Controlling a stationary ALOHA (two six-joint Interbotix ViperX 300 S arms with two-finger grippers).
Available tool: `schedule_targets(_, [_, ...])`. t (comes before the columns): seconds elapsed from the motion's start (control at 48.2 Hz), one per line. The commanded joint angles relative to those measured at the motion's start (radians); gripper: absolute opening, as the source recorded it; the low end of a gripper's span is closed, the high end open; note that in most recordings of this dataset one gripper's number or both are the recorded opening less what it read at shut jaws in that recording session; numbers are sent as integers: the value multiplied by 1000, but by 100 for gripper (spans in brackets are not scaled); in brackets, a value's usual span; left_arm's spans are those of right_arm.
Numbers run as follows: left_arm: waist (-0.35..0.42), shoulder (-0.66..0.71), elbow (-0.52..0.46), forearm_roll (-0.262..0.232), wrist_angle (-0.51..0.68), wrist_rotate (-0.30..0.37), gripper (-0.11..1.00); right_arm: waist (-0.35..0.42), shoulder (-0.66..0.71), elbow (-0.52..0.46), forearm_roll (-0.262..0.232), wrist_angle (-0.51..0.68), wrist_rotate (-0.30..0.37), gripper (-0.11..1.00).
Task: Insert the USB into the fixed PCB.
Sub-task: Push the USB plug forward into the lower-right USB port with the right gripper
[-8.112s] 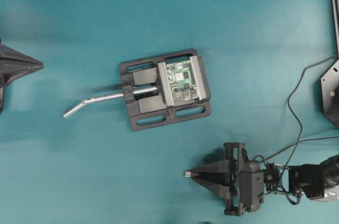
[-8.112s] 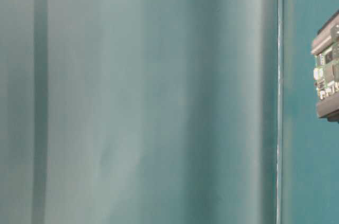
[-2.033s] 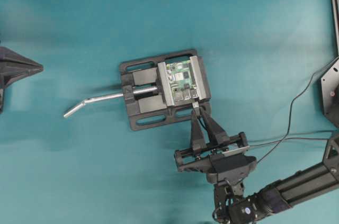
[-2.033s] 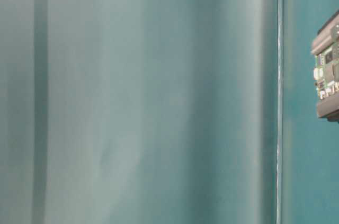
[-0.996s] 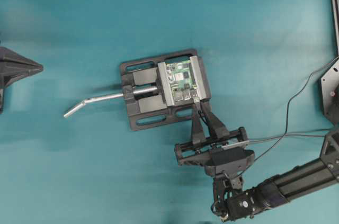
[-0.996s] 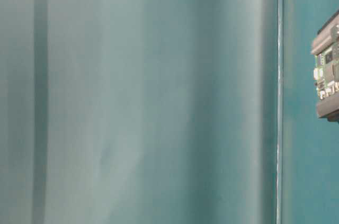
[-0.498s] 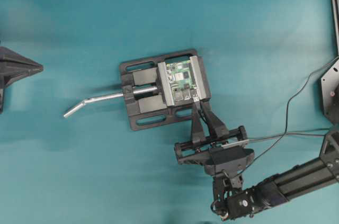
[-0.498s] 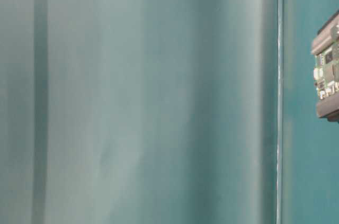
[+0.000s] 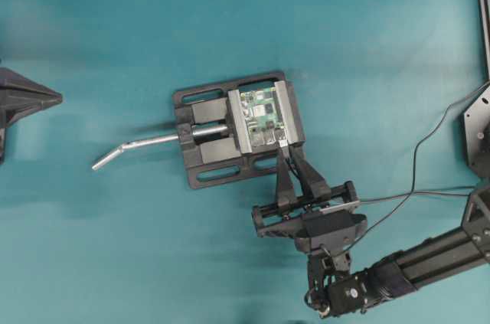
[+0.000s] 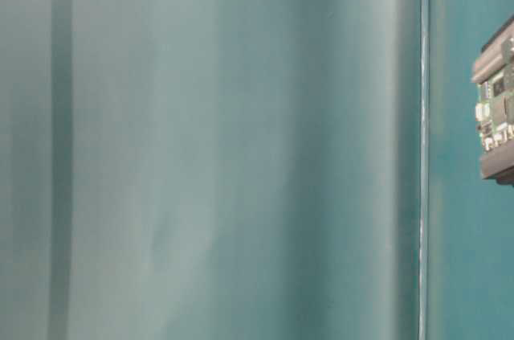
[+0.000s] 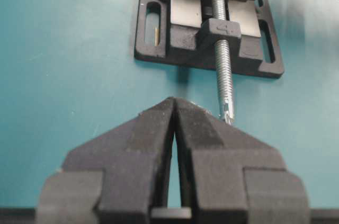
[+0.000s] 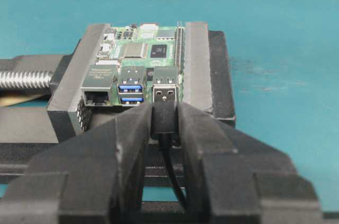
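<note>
The overhead view looks straight down on the teal surface from far off. The table-level view sits low, close to a blurred teal sheet. Each wrist view looks along its tool, from adjacent sides, at the black metal vise, also visible overhead.

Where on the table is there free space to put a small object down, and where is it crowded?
Bare table lies above and right of the vise, and below its handle. Crowded: the PCB edge, where the right gripper holds the USB.
</note>
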Motion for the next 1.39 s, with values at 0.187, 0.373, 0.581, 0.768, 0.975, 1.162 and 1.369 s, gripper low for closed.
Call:
schedule_targets(0.187, [3, 6, -29, 2, -5, -5, -1, -26, -48, -5, -25, -6, -20, 21])
schedule_targets(0.373, [3, 6, -29, 3, -5, -5, -1, -28, -55, -5, -25, -6, -48, 21])
schedule_targets(0.581, [3, 6, -29, 2, -5, -3, -1, -28, -60, -9, -25, -5, -52, 21])
schedule_targets(0.768, [2, 6, -29, 2, -5, -3, -1, -26, -71, -12, -25, -8, -57, 21])
schedule_targets(0.975, [3, 6, -31, 3, -5, -5, 0, -26, -75, -12, -25, -6, -69, 21])
schedule_targets(1.162, [2, 6, -29, 2, -5, -5, -1, -26, -72, -6, -25, -6, -75, 21])
schedule_targets(1.369, [2, 6, -29, 2, -5, -5, 0, -31, -74, -3, -26, -5, -78, 21])
